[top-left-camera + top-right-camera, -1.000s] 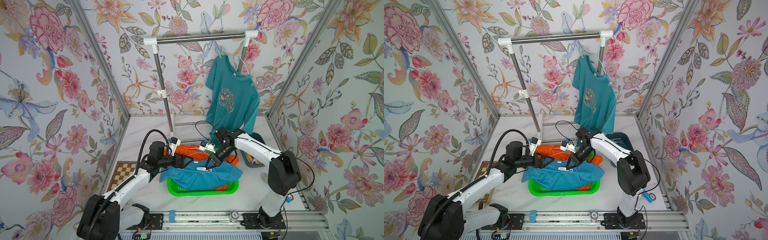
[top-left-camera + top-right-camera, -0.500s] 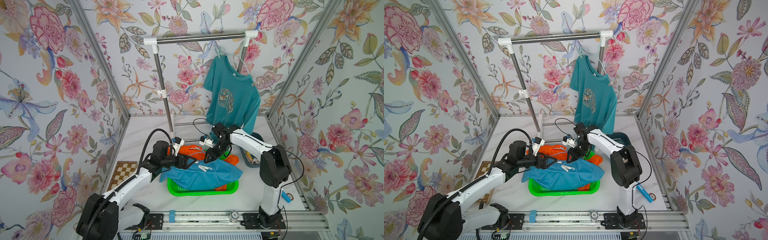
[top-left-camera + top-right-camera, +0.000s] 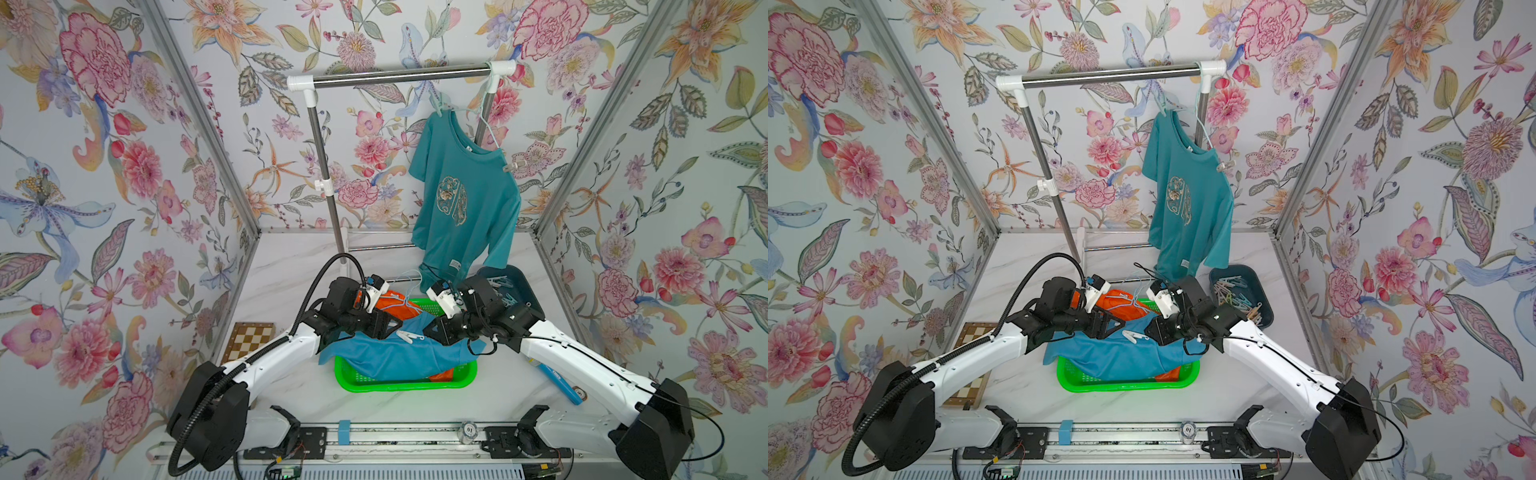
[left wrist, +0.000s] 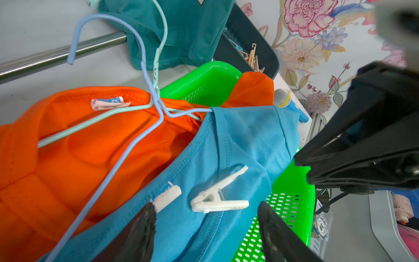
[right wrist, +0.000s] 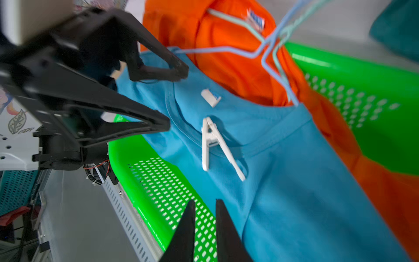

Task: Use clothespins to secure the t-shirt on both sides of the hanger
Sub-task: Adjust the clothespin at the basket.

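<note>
A white clothespin (image 3: 409, 336) (image 3: 1136, 336) (image 4: 218, 199) (image 5: 213, 145) lies loose on a light blue t-shirt (image 3: 399, 357) (image 4: 244, 145), near its collar. A blue wire hanger (image 4: 127, 156) runs into that collar. My left gripper (image 3: 395, 326) (image 4: 207, 211) is open, its fingers either side of the pin and just short of it. My right gripper (image 3: 428, 330) (image 5: 205, 202) faces it from the other side, open only by a narrow gap and holding nothing. A teal t-shirt (image 3: 465, 199) hangs on the rail, one pin (image 3: 510, 166) on its shoulder.
The blue shirt and an orange shirt (image 3: 390, 303) fill a green basket (image 3: 399, 384). A dark blue tray (image 3: 1266, 299) of clothespins (image 3: 1233, 293) stands behind my right arm. A chequered board (image 3: 249, 338) lies left, a blue microphone (image 3: 559, 384) right. The rack post (image 3: 328, 183) rises behind.
My right gripper has shifted slightly to the right, still close to the white clothespin, which stays on the blue shirt. The right arm has dropped lower. My left gripper's fingers have narrowed a little.
</note>
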Controlling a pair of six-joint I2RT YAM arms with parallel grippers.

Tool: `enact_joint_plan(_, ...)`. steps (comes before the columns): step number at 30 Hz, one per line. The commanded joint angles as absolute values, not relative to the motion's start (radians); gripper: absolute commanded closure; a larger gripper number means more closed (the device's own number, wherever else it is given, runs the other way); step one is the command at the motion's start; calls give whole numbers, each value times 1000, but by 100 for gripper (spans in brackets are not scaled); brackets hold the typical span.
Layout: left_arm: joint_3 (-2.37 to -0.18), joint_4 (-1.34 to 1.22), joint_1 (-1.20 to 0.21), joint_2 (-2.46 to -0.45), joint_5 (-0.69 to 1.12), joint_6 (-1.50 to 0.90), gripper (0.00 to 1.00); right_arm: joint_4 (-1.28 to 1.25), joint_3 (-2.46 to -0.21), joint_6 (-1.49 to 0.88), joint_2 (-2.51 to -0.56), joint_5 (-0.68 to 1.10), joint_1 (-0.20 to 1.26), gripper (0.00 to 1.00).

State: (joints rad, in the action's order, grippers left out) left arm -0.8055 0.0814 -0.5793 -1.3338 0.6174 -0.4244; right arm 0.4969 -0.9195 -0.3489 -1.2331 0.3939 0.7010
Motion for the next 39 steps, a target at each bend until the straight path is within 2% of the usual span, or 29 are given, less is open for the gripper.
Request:
enact_joint_plan(1,-832,131,-589,-1348,556,-381,27,335,-862,-493,-1252,421,740,81)
enact_joint_plan(4,-837,128,-592,-1371,550,-393,31,317,-850,-499,-1286,406,742,79)
enact_joint_plan(6,-839,133,-593,-1385,542,-397,31,314,-857,-492,-1311,400,730,65)
enact_joint_plan(8,-838,130,-593,-1391,543,-400,28,301,-864,-483,-1337,403,720,58)
enact_joint_plan(14,-838,124,-592,-1409,546,-407,28,222,-896,-481,-1424,425,710,42)
enact_joint_plan(17,-836,115,-593,-1418,555,-413,27,211,-939,-468,-1472,425,715,39)
enact_joint_plan(27,-831,112,-594,-1440,576,-421,29,183,-1055,-440,-1555,397,690,37)
enact_joint_plan(34,-824,76,-594,-1424,615,-451,36,259,-972,-582,-1359,237,713,37)
enact_joint_plan(36,-818,65,-594,-1416,622,-461,39,268,-927,-669,-1291,210,718,42)
enact_joint_plan(38,-805,43,-594,-1402,637,-476,46,254,-872,-762,-1236,222,714,58)
enact_joint_plan(39,-798,33,-594,-1395,643,-485,48,255,-858,-802,-1224,234,713,63)
